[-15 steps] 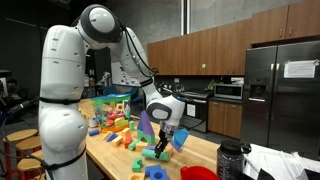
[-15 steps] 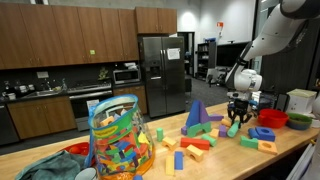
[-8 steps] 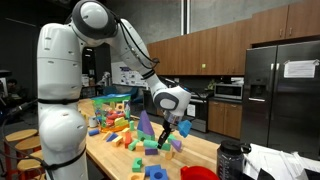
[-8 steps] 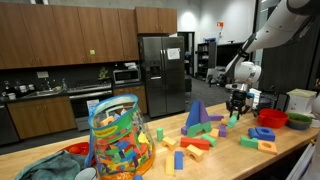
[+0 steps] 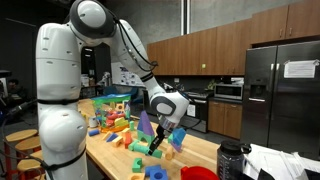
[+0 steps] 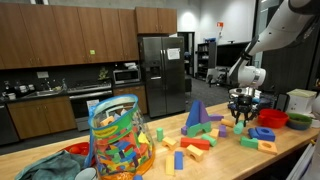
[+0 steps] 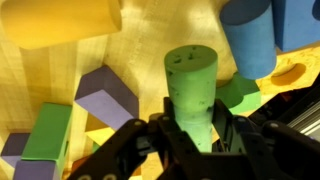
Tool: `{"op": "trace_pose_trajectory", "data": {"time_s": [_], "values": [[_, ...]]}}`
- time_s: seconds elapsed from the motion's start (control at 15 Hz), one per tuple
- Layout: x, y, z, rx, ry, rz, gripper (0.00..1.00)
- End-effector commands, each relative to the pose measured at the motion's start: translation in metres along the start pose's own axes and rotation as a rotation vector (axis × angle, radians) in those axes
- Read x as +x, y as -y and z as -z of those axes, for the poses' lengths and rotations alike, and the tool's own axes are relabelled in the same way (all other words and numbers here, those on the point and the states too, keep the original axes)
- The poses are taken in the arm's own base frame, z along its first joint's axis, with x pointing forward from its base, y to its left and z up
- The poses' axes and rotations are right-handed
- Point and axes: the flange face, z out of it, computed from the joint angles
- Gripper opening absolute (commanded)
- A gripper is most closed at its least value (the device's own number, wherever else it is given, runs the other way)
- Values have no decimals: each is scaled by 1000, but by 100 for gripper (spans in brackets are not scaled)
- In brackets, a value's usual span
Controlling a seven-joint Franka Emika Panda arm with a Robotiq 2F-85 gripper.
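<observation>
Between fingers (image 7: 132,145), green cylinder (image 7: 192,85), plainest in wrist view

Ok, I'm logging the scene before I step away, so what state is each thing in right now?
gripper, shut on the green cylinder
green cylinder, sideways, gripped
fridge, doors shut
bag of blocks, standing, stuffed full
purple wedge, standing on end
red bowl, right way up
yellow cylinder, lying on its side
</observation>
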Motion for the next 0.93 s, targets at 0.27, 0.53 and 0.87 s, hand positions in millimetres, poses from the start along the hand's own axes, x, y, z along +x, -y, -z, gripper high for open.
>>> {"op": "trace_pose_trajectory", "data": {"time_s": [0.27, 0.53, 0.87], "values": [[10, 36, -10, 24, -16, -29, 16], [8, 41, -11, -10, -26, -95, 16], [5, 52, -14, -86, -26, -199, 16]]}}
